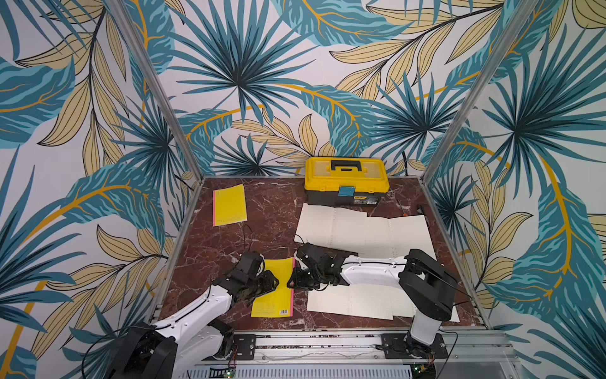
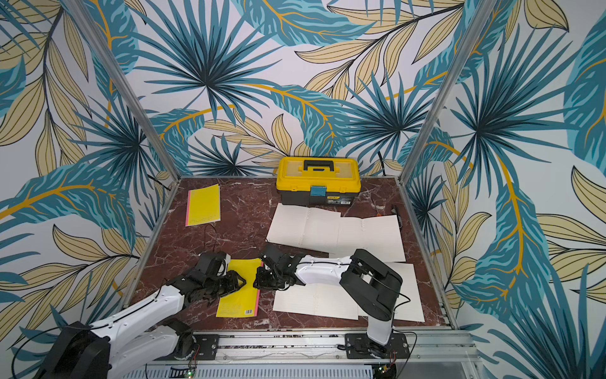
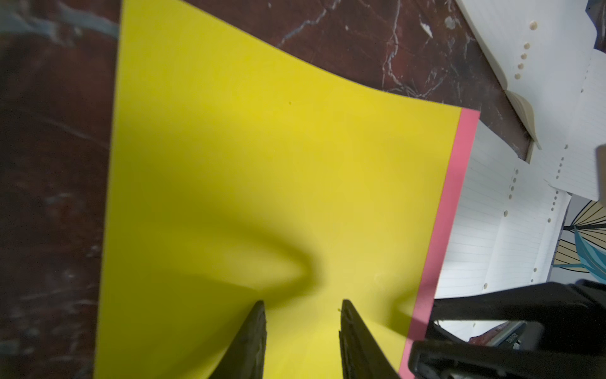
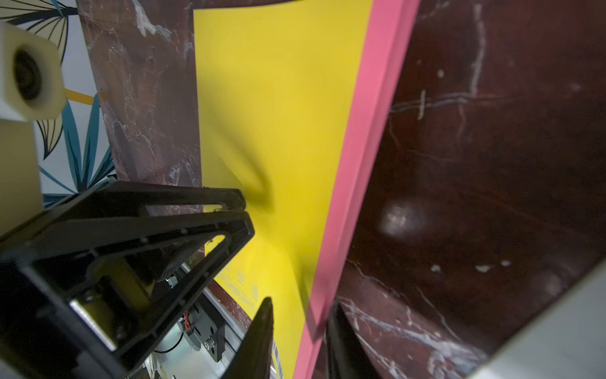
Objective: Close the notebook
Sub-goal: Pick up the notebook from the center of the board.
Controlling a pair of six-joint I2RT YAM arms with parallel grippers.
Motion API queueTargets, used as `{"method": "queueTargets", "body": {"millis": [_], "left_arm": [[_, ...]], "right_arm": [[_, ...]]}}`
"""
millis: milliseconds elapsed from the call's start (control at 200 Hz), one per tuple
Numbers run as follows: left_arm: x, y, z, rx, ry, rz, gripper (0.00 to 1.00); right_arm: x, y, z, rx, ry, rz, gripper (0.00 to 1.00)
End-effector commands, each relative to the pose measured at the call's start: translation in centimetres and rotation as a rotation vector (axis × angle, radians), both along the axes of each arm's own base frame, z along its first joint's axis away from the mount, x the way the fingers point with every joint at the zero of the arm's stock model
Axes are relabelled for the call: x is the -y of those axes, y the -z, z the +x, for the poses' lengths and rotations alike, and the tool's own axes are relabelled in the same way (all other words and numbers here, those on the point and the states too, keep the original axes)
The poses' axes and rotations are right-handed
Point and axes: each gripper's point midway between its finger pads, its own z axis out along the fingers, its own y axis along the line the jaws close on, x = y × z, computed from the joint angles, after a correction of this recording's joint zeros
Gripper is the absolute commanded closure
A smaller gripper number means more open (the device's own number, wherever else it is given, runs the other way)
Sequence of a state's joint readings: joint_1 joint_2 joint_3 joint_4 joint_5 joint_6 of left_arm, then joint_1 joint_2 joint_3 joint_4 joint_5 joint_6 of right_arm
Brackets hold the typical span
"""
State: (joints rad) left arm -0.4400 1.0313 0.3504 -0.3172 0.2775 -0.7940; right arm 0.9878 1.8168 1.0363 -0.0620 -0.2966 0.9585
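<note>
The left gripper (image 3: 301, 306) stood with its black fingers parted, tips down on the cover of the yellow notebook with a pink spine strip (image 3: 262, 157). Yellow showed between the fingers and nothing was pinched. A dark, crease-like shadow ahead of the tips made it hard to say whether the cover was dented there. The right gripper (image 4: 300, 303) straddled the pink spine edge with its jaws slightly apart and clamping nothing, one finger over the yellow and its mate over the dark red marble tabletop (image 4: 492, 147). The frame edge cut off the finger roots, and whether the tips touched the spine could not be made out.

In a top view the notebook (image 1: 275, 303) lay closed and flat near the front middle of the table, barcode end toward the robot. The left gripper (image 1: 272, 283) hid its left part, and the right gripper (image 1: 291, 281) hid a stretch of the spine.

Just beside it on the right lay white lined punched sheets (image 1: 357, 303), partly under the right arm. A larger spread of white pages (image 1: 360, 229) lay farther back; whether loose or bound was unclear. A yellow and black plastic toolbox (image 1: 346, 182) stood shut at the back wall. A second closed yellow notebook (image 1: 229, 205) lay at the far left.
</note>
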Motion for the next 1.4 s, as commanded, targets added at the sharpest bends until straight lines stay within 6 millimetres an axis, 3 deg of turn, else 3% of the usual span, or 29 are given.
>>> {"method": "queueTargets", "body": {"millis": [0, 295, 656, 916, 1131, 1397], "left_arm": [[-0.3, 1.5, -1.6, -0.056, 0.011, 0.009, 0.61], [-0.1, 1.6, -1.6, -0.058, 0.011, -0.001, 0.62], [-0.2, 0.7, -1.4, -0.026, 0.01, -0.005, 0.63], [-1.0, -4.2, 0.7, 0.08, -0.006, 0.057, 0.62], [-2.5, -9.0, 2.4, 0.199, -0.042, 0.146, 0.61], [-3.9, -12.2, 3.4, 0.294, -0.087, 0.191, 0.6]], "right_arm": [[-1.7, -0.4, 0.5, 0.018, -0.007, 0.068, 0.73], [-2.4, 0.4, 0.7, 0.013, -0.005, 0.083, 0.76], [-2.0, -1.1, 1.5, 0.076, 0.001, 0.055, 0.94], [0.4, -3.2, 2.7, 0.168, 0.007, -0.099, 0.98], [2.8, -6.5, 4.5, 0.255, 0.002, -0.238, 1.0], [6.7, -10.6, 7.1, 0.368, -0.015, -0.485, 0.99]]}}
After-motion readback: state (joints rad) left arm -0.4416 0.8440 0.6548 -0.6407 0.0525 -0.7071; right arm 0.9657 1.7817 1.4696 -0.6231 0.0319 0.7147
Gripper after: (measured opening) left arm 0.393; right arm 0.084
